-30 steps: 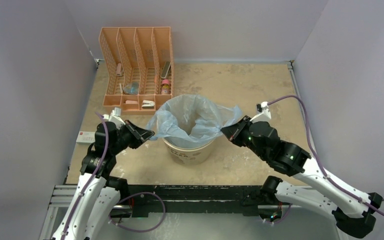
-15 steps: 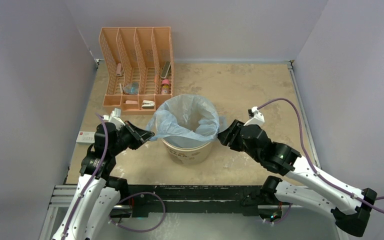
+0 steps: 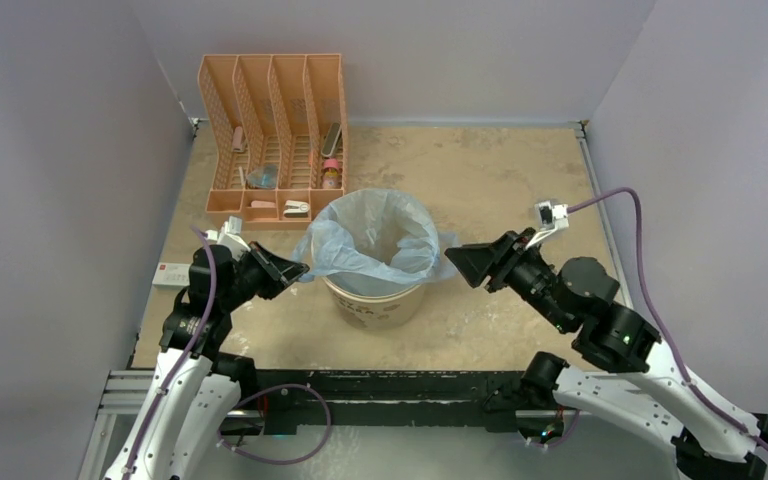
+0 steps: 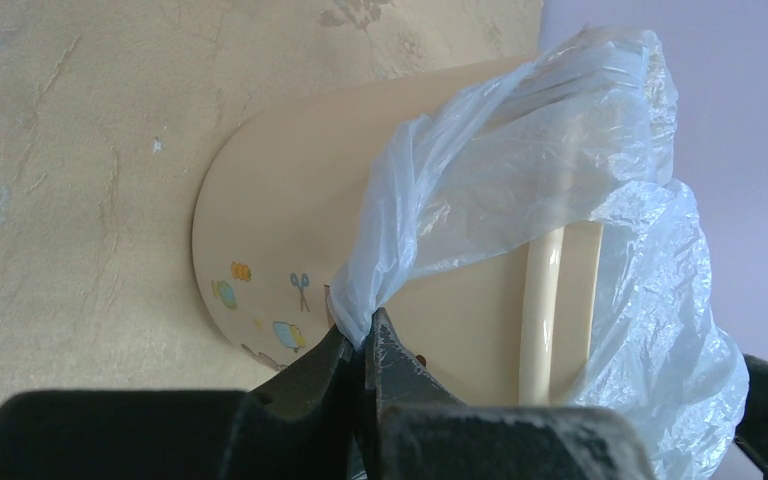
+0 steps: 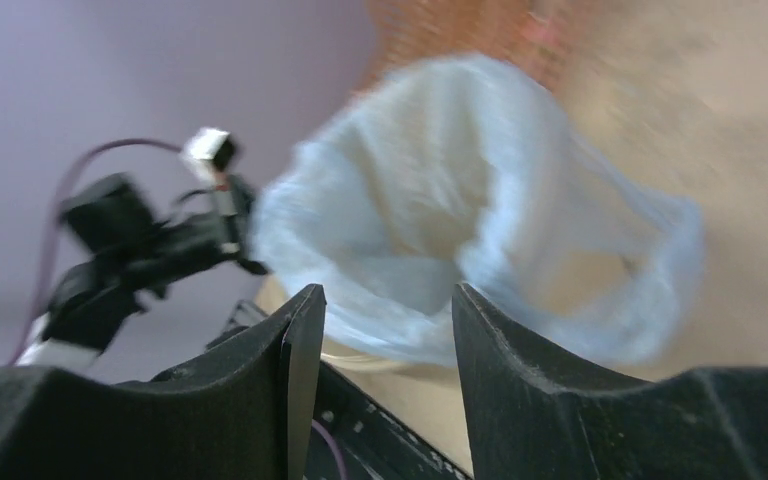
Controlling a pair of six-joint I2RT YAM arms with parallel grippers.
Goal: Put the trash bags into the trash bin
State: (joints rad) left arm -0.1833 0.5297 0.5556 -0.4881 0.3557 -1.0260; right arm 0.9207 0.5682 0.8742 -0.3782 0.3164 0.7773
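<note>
**Trash bag (image 3: pixel 375 235) sat open in the bin, one corner pinched on the left**

The light-blue film lay inside the trash bin (image 3: pixel 378 300), which stood near the middle of the table (image 3: pixel 500 170), a little toward the near edge. The bag's mouth was spread around the rim and lapped over the outside of it. On the left, a loose flap ran off the rim and down toward the left gripper (image 3: pixel 297 268).

That gripper's jaws were pressed together on a twisted corner of the film, just left of the bin wall. It sat beside the small printed pictures there (a pair of scissors among them, in the left wrist view). The same view showed the cream rim under the stretched film.

The right gripper (image 3: pixel 460 263) hung just right of the bin, at about rim height. Its fingers stood apart with nothing between them. It pointed at the bag and sat close to a small flap of film on that side, though whether it touched the flap could not be told.

The right wrist view was blurred. It showed the bag's open mouth beyond the parted fingers, and the left arm (image 5: pixel 125 250) on the far side of the bin.

An orange mesh organizer (image 3: pixel 275 140) stood at the far left of the table, just beyond the bin, with small items in its slots. A white box (image 3: pixel 168 275) lay at the left table edge, beside the left arm.
</note>
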